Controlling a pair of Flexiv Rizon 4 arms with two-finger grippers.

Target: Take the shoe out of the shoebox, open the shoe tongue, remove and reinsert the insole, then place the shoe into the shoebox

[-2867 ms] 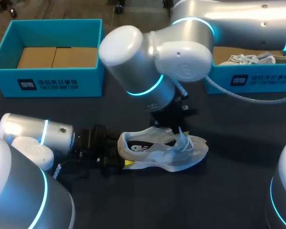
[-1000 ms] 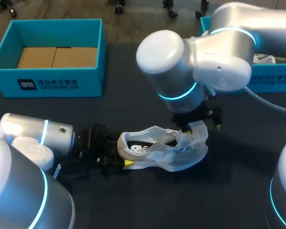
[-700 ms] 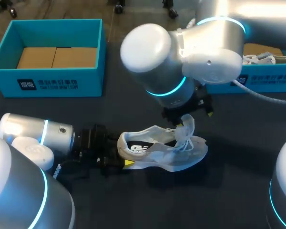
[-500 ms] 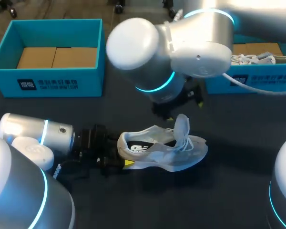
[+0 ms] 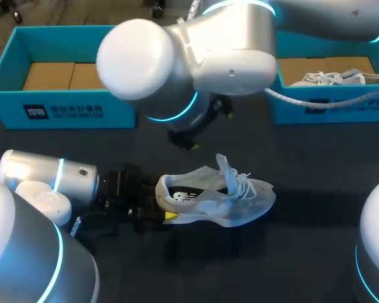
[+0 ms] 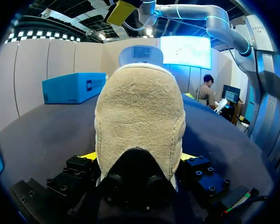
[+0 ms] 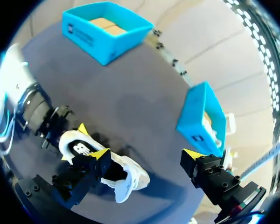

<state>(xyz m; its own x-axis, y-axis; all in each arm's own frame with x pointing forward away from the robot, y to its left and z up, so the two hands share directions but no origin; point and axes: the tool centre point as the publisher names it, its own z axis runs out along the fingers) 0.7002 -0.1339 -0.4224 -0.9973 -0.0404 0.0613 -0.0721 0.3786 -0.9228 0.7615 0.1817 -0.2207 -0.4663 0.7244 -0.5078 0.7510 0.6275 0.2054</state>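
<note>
A white and grey shoe [image 5: 218, 197] lies on its sole on the dark table, its tongue [image 5: 225, 169] standing upright. My left gripper [image 5: 148, 208] is low at the heel. In the left wrist view the suede heel [image 6: 140, 112] fills the gap of the left gripper [image 6: 139, 158], with both fingers against its sides. My right gripper [image 5: 208, 129] hangs open above and behind the shoe, holding nothing. In the right wrist view the right gripper [image 7: 147, 156] stands high over the shoe [image 7: 130, 179], with the left arm [image 7: 23, 102] at the heel.
A teal shoebox [image 5: 63, 107] with a cardboard insert stands at the back left, also seen in the right wrist view as the farther box [image 7: 107, 30]. A second teal box [image 5: 328, 104] at the back right holds another white shoe [image 5: 328, 79].
My right arm has swung left and up, away from the shoe's front, with its fingers spreading a little wider. The tongue was let go and now stands upright. The left arm has not moved.
</note>
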